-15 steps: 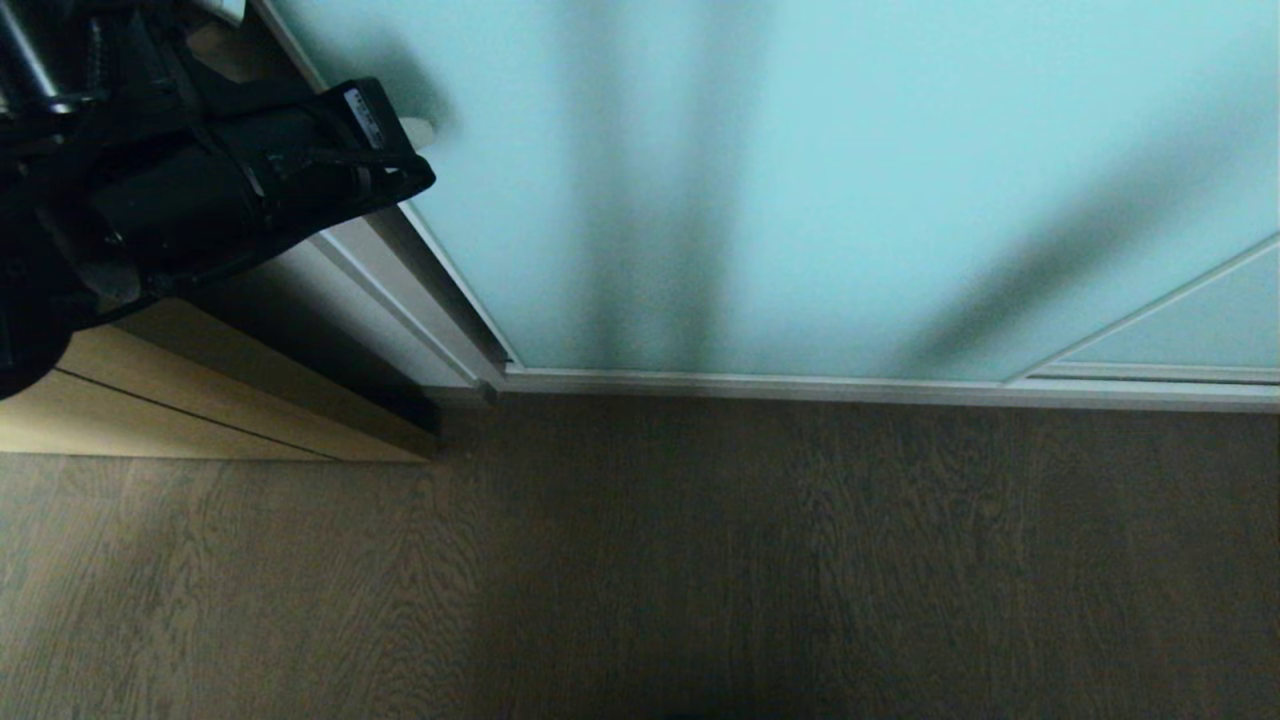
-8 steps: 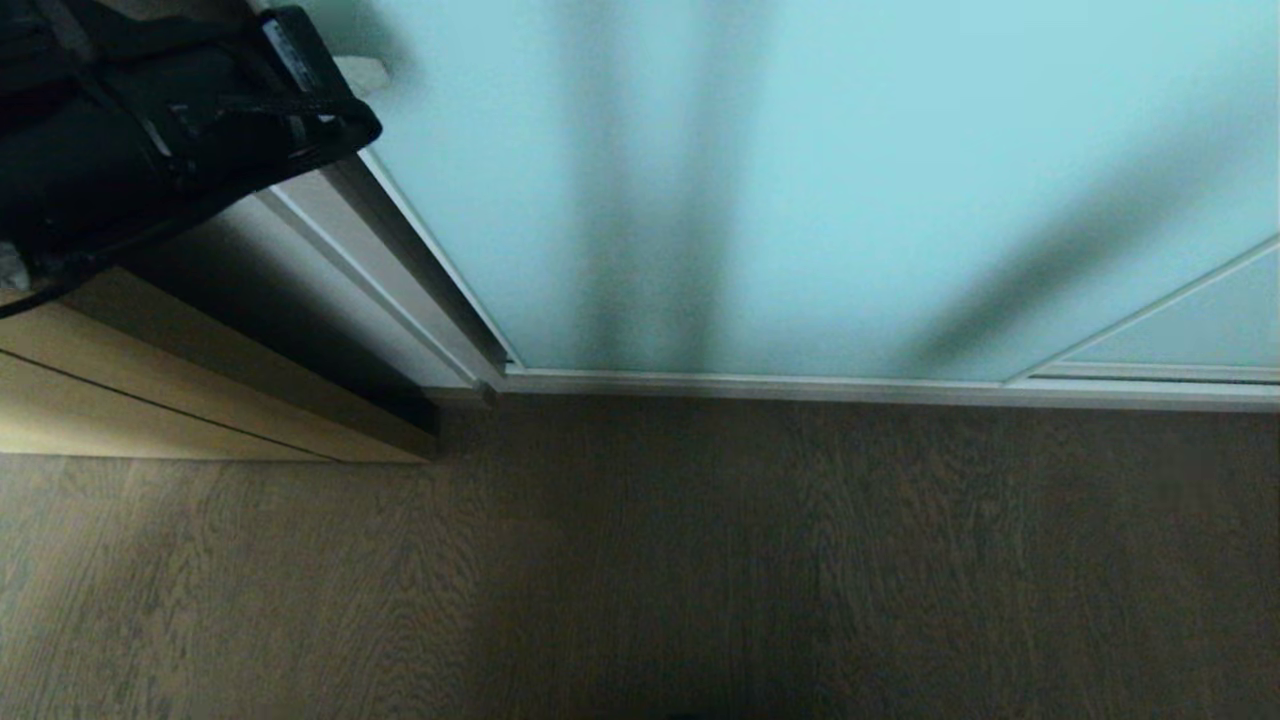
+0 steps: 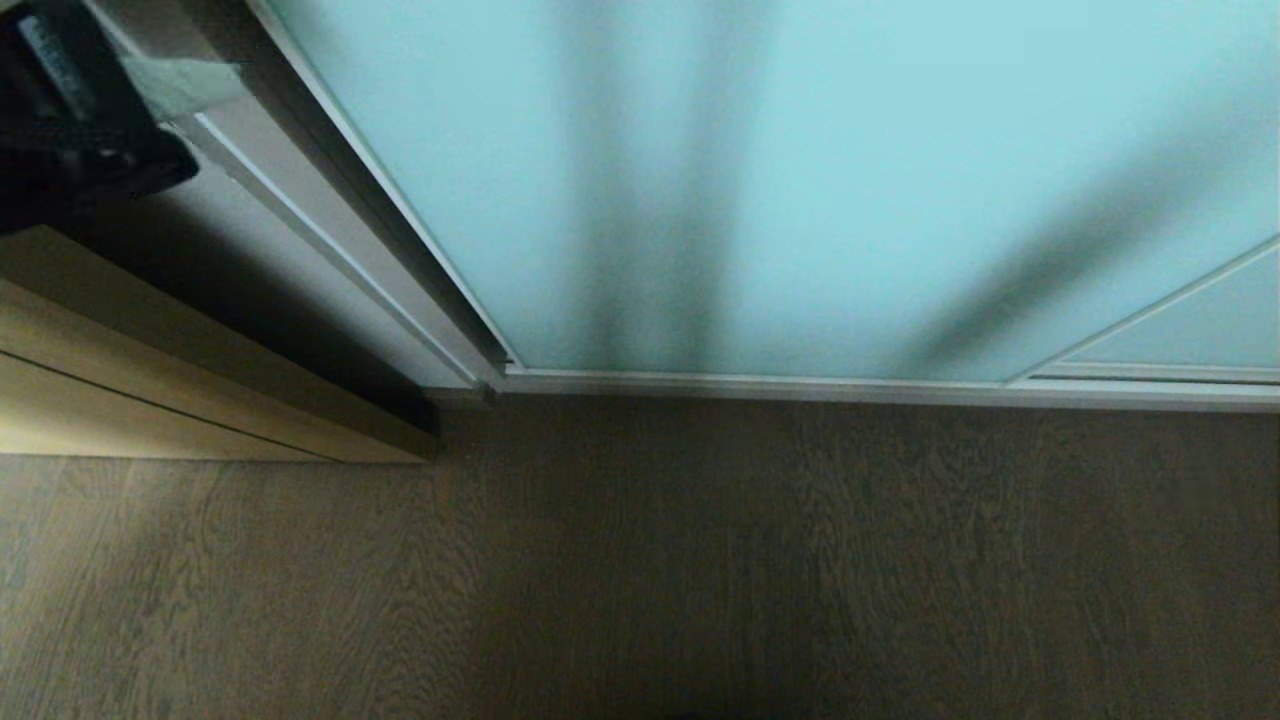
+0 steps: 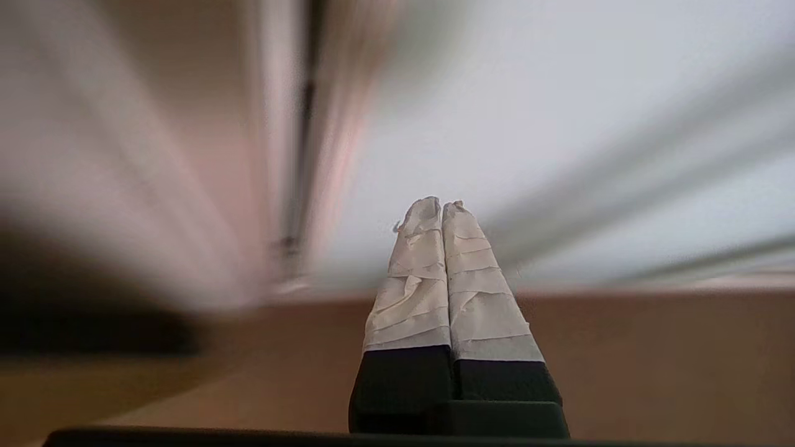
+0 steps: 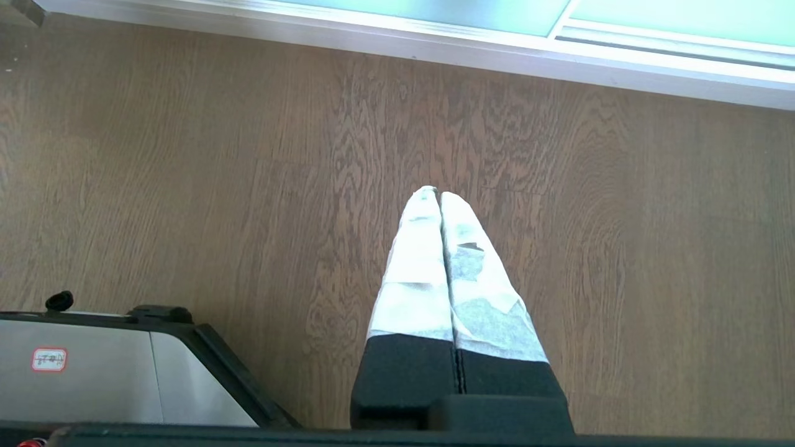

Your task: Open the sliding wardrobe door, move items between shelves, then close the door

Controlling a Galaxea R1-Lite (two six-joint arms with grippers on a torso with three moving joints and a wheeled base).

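Two grippers are seen, both with taped fingers pressed together and nothing between them. Left gripper (image 4: 442, 205) is held in front of the sliding wardrobe door (image 3: 780, 180), its tips aimed toward the pale glass near the door's frame edge; whether the glass is touched cannot be told, since the wrist view is blurred. In the head view the left gripper's dark body and pale taped fingers are caught, at 10 o'clock, beside the frame (image 3: 330, 260). The door fills the field from 11 to 3 o'clock, its bottom rail (image 3: 800, 385) met by the wooden floor (image 3: 700, 560). A light wooden panel (image 3: 150, 400) lies at 9 o'clock. Right gripper (image 5: 440, 194) is parked pointing down over the floor, with the robot base (image 5: 112, 379) near it. No cushion or shelf is visible.
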